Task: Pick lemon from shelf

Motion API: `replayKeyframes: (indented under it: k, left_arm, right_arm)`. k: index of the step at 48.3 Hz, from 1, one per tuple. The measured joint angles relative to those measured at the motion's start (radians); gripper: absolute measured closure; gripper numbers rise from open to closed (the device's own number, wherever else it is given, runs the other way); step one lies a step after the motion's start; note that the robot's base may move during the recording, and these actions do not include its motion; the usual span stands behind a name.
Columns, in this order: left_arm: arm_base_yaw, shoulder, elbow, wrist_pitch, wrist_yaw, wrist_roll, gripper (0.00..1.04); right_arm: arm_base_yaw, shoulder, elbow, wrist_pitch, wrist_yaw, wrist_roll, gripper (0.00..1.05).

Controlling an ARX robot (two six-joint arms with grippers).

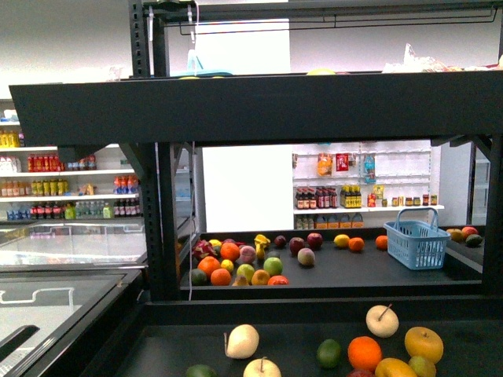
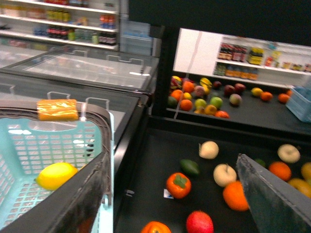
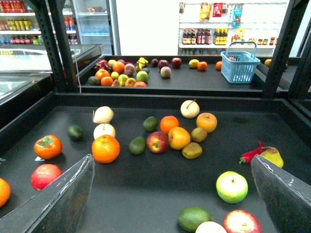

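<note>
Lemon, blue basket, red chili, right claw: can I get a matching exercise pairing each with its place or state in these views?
Things:
1. lemon
2. blue basket
3. red chili
4. right claw

Places or states:
A. beside a yellow pear
B. inside a teal mesh basket
C. on the far tray of the shelf
D. open, nothing between its fingers

Pairs: 1-B, 2-C, 3-A, 4-D

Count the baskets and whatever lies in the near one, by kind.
Baskets: 2, the near one and the far one
Lemons: 1
Total: 3
</note>
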Motion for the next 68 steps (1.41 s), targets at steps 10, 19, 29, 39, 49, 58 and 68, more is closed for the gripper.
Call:
replayKeyframes:
  k: [10,19,29,39,49,58,68]
  left_arm:
    - [0.005,-0.126,-0.192,0.044,0.022,0.059,0.65]
    - [0.005,-0.187,-0.267,0.066,0.023,0.067,0.97]
    - [0.005,-0.242,-0.333,0.071,0.023,0.071,1.03]
    - [0.005,-0.320,-0.366,0.022,0.024,0.071,1.03]
    - [0.006,-0.429,-0.393,-0.041,0.024,0.071,1.03]
    - [0.006,-0.444,-0.412,-0.041,0.024,0.071,1.03]
    - [0.006,-0.484,-0.453,-0.040,0.024,0.071,1.03]
  right_arm:
    - [0.000,0.000,0.000,0.000,0.000,0.000,0.08]
    - [0.000,0.000,0.000,0.000,0.000,0.000,0.08]
    - [0.000,0.000,0.000,0.000,0.000,0.000,0.08]
    - [0.000,0.000,0.000,0.000,0.000,0.000,0.08]
    - [0.000,0.000,0.000,0.000,0.000,0.000,0.08]
    - [0.000,0.000,0.000,0.000,0.000,0.000,0.08]
    - [0.000,0.000,0.000,0.000,0.000,0.000,0.08]
